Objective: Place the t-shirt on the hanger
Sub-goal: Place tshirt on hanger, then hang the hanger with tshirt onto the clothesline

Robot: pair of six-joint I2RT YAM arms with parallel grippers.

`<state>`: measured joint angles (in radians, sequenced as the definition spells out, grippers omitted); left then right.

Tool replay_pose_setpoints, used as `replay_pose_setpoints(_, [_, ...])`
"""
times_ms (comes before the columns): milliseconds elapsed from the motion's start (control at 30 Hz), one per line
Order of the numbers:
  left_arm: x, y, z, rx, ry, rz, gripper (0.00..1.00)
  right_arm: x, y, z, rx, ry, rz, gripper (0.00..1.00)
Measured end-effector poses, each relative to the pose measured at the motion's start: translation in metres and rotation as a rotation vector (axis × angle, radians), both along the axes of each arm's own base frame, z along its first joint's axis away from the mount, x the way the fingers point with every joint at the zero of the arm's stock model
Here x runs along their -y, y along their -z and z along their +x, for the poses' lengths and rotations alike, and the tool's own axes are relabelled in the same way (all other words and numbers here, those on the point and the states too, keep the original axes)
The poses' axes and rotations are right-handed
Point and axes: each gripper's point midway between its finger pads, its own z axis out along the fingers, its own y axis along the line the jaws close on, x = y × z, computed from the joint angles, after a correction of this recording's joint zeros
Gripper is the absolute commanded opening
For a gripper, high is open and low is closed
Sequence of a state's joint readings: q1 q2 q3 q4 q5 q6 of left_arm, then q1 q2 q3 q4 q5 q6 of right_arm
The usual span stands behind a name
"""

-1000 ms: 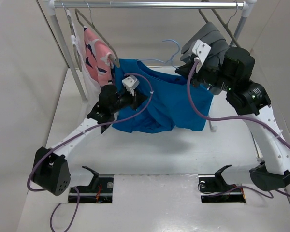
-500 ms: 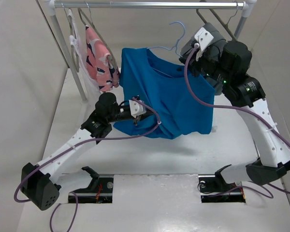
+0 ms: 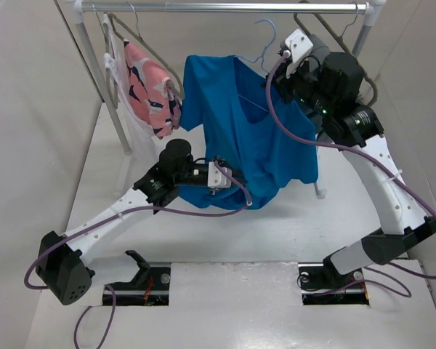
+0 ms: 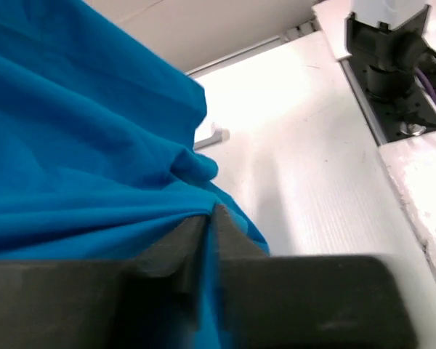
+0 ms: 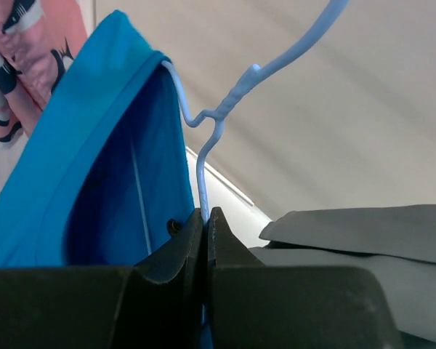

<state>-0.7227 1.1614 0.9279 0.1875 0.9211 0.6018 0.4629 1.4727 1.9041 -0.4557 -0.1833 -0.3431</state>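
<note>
The bright blue t-shirt (image 3: 248, 134) hangs draped over the thin light-blue wire hanger (image 3: 265, 45), held up below the rail. My right gripper (image 5: 205, 217) is shut on the hanger's wire (image 5: 202, 185) just under its twisted neck; the hook curves up to the right. The shirt (image 5: 109, 160) hangs left of the fingers in the right wrist view. My left gripper (image 4: 209, 218) is shut on a fold of the shirt's lower hem (image 4: 87, 160), holding it low, near the shirt's middle. In the top view the left gripper (image 3: 221, 177) sits at the shirt's bottom edge.
A metal clothes rail (image 3: 225, 7) spans the back. A pink patterned garment (image 3: 147, 83) hangs on a grey-brown hanger at the left. A grey garment (image 3: 363, 80) hangs at the right behind my right arm. The rail's uprights (image 3: 102, 80) stand at both sides.
My right gripper has moved the hanger and shirt back toward the rail. My left gripper has moved right and nearer, keeping hold of the hem, so the shirt now hangs stretched.
</note>
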Motion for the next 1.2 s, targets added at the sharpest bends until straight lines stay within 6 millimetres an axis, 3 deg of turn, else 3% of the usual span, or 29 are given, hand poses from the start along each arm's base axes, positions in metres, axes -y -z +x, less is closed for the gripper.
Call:
replay_pose_setpoints(133, [-0.002,-0.005,0.014,-0.045,-0.083,-0.019,0.52,0.001,0.009,0.005,-0.02,0.017,-0.015,0.0])
replay_pose_setpoints(167, [-0.004,-0.006,0.019,-0.051,-0.108,-0.025,0.54,0.002,0.008,0.004,-0.017,0.02,-0.018,0.0])
replay_pose_setpoints(333, [-0.029,-0.014,0.059,-0.072,-0.314,-0.048,0.58,0.016,0.008,-0.015,-0.026,0.034,-0.054,0.0])
replay_pose_setpoints(467, [-0.042,-0.02,0.079,-0.078,-0.453,-0.069,0.58,0.03,0.0,-0.028,-0.033,0.064,-0.092,0.0])
replay_pose_setpoints(633, [-0.058,-0.028,0.104,-0.081,-0.625,-0.125,0.66,0.06,-0.021,-0.035,0.005,0.113,-0.107,0.0])
replay_pose_setpoints(767, [-0.083,-0.043,0.133,-0.064,-0.783,-0.204,0.71,0.082,-0.024,-0.042,0.037,0.083,-0.132,0.0])
replay_pose_setpoints(967, [-0.116,-0.052,0.174,-0.04,-0.94,-0.258,0.79,0.083,0.01,-0.075,0.011,-0.079,-0.218,0.0])
replay_pose_setpoints(1100, [-0.115,-0.032,0.191,-0.079,-0.886,-0.209,0.8,0.072,0.037,-0.098,-0.024,-0.204,-0.25,0.0])
replay_pose_setpoints(1200, [-0.105,-0.007,0.189,-0.127,-0.783,-0.144,0.8,0.066,0.051,-0.11,-0.049,-0.268,-0.256,0.0])
